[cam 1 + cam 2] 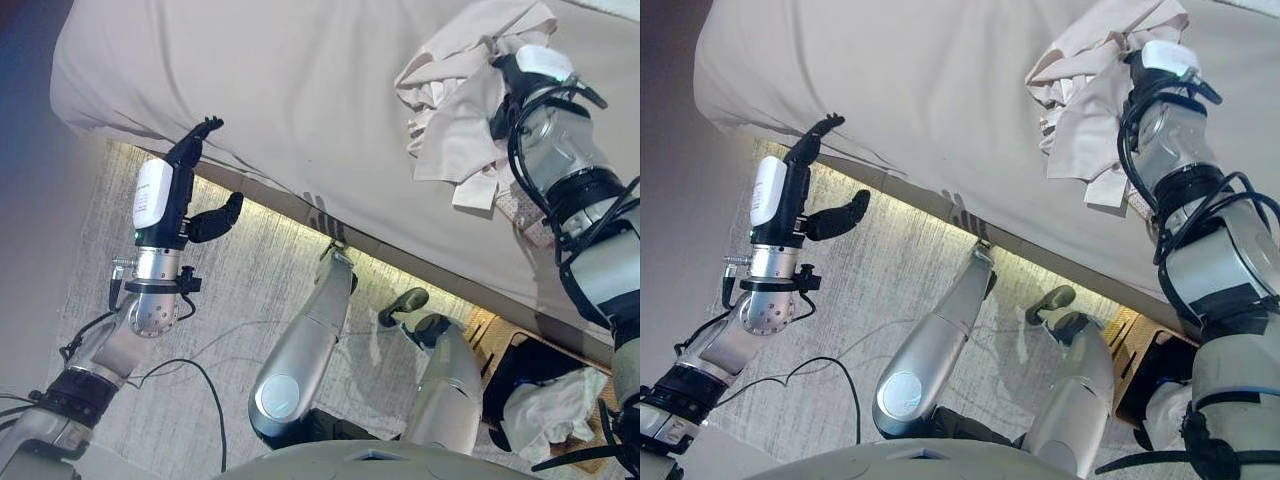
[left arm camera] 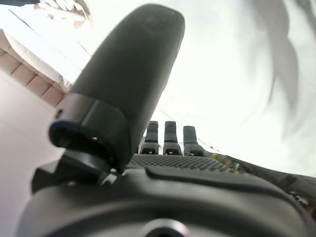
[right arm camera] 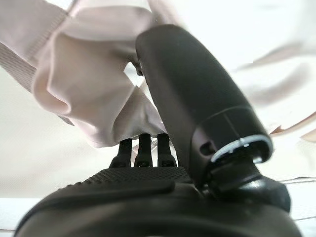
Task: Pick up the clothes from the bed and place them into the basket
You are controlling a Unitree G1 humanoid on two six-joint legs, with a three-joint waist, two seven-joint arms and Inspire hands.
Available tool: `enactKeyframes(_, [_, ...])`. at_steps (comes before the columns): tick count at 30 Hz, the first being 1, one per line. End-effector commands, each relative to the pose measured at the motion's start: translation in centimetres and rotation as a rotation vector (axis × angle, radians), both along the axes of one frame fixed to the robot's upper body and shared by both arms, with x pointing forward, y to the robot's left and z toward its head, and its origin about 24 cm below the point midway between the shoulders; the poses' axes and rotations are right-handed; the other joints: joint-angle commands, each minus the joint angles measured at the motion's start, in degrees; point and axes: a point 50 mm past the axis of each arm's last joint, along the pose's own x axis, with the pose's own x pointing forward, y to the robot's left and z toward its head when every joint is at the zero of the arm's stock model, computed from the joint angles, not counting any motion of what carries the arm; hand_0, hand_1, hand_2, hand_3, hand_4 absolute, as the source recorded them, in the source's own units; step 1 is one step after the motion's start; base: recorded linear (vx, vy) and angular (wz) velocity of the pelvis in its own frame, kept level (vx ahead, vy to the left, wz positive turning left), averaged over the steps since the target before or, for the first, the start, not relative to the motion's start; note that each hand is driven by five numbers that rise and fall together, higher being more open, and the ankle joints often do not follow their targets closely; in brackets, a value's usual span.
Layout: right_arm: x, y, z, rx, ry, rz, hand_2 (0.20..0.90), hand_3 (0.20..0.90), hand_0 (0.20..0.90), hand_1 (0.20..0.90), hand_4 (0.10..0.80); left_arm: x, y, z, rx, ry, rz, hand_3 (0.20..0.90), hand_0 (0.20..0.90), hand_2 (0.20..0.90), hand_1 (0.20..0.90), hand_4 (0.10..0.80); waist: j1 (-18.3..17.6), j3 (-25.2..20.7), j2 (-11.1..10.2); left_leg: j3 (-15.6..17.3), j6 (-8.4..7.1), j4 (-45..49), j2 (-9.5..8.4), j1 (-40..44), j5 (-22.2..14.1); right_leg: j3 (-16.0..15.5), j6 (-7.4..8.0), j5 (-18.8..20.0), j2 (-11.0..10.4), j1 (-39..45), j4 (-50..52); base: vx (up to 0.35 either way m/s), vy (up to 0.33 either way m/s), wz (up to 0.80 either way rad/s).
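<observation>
A pale beige garment (image 1: 450, 110) lies bunched at the right of the bed (image 1: 280, 90), near its front edge. My right hand (image 1: 520, 75) is pushed into the garment from the right, and the cloth lies between its open fingers and thumb; in the right wrist view the cloth (image 3: 84, 84) lies past my hand (image 3: 148, 182). My left hand (image 1: 185, 195) is open and empty, held upright at the bed's front edge on the left, apart from the clothes. A dark-lined basket (image 1: 510, 385) stands on the floor at the lower right with a white cloth (image 1: 555, 410) in it.
The bed's sheet hangs over the front edge, with a lit gap under the bed. A grey rug (image 1: 250, 290) covers the floor before the bed. The basket has a tan woven side.
</observation>
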Motion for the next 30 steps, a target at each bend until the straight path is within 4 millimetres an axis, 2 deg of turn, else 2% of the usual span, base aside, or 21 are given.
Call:
enactKeyframes(1, [-0.3, -0.3, 2.9, -0.07, -0.046, -0.025, 0.9, 0.9, 0.9, 0.9, 0.8, -0.4, -1.0, 2.7, -0.078, -0.181, -0.024, 0.9, 0.9, 0.9, 0.9, 0.8, 1.29, -2.38, 5.19, 6.82, 6.97, 8.29, -2.21, -3.58, -7.92, 0.64, -2.14, -0.06, 6.24, -3.39, 5.13, -0.061, 0.019, -0.01])
enactKeyframes(2, [-0.3, -0.3, 3.1, -0.069, -0.039, -0.025, 0.9, 0.9, 0.9, 0.9, 0.8, -0.5, -1.0, 2.7, -0.08, -0.185, -0.026, 0.9, 0.9, 0.9, 0.9, 0.8, 1.38, -2.38, 5.35, 6.91, 7.06, 8.57, -2.21, -4.24, -7.93, 0.74, -2.17, -0.11, 6.25, -4.16, 5.49, -0.053, 0.013, -0.03])
enactKeyframes(3, [-0.3, -0.2, 3.1, -0.064, -0.038, -0.023, 0.646, 0.604, 0.646, 0.646, 0.504, -0.5, -1.0, 2.8, -0.079, -0.186, -0.027, 0.9, 0.9, 0.9, 0.9, 0.8, 1.43, -2.38, 5.43, 6.94, 7.09, 8.75, -2.2, -4.67, -7.91, 0.82, -2.17, -0.09, 6.28, -4.63, 5.66, -0.055, 0.01, -0.03])
enactKeyframes(4, [-0.3, -0.2, 3.3, -0.049, -0.047, -0.01, 0.3, 0.2, 0.3, 0.3, 0.1, -0.6, -1.0, 2.8, -0.081, -0.189, -0.028, 0.9, 0.9, 0.9, 0.9, 0.8, 1.42, -2.38, 5.48, 7.04, 7.11, 8.85, -2.16, -5.15, -7.77, 0.96, -2.16, 0.0, 6.34, -5.18, 5.79, -0.062, 0.005, -0.04])
enactKeyframes(12, [-0.3, 0.5, 3.9, 0.009, -0.113, 0.069, 0.3, 0.2, 0.3, 0.3, 0.1, -0.9, -0.6, 3.0, -0.077, -0.204, -0.012, 0.9, 0.9, 0.9, 0.9, 0.8, 0.62, -2.38, 4.27, 7.07, 7.07, 9.12, -1.45, -5.01, -7.94, 1.52, -1.98, 0.24, 7.61, -5.43, 5.98, -0.038, -0.014, 0.0])
enactKeyframes(17, [-0.2, 0.3, 3.0, 0.098, -0.082, 0.077, 0.3, 0.2, 0.3, 0.3, 0.1, -0.6, -0.3, 3.0, -0.068, -0.181, 0.003, 0.9, 0.9, 0.9, 0.9, 0.8, 0.08, -2.38, 3.52, 7.0, 6.64, 7.71, -0.58, -2.16, -7.85, 1.58, -1.88, 0.53, 8.19, -2.57, 4.55, -0.015, -0.006, -0.04])
enactKeyframes(26, [-0.4, -0.9, 1.6, 0.233, -0.123, 0.083, 0.3, 0.2, 0.3, 0.3, 0.1, -0.5, 0.7, 2.4, -0.057, -0.141, 0.031, 0.9, 0.9, 0.9, 0.9, 0.8, -0.84, -2.38, 2.25, 6.18, 5.49, 0.77, 0.48, 8.36, -6.61, 1.73, -1.58, 1.68, 8.18, 7.89, -1.74, 0.003, -0.023, -0.02])
enactKeyframes(30, [-0.8, -1.6, 1.5, 0.318, -0.181, 0.11, 0.3, 0.2, 0.3, 0.3, 0.1, -0.2, 1.6, 1.4, -0.037, -0.034, 0.072, 0.9, 0.9, 0.9, 0.9, 0.8, -1.68, -2.38, 1.31, 5.61, 5.23, -1.95, 1.04, 15.41, -6.8, 1.75, -1.46, 2.01, 7.76, 14.87, -5.17, 0.074, -0.016, -0.07])
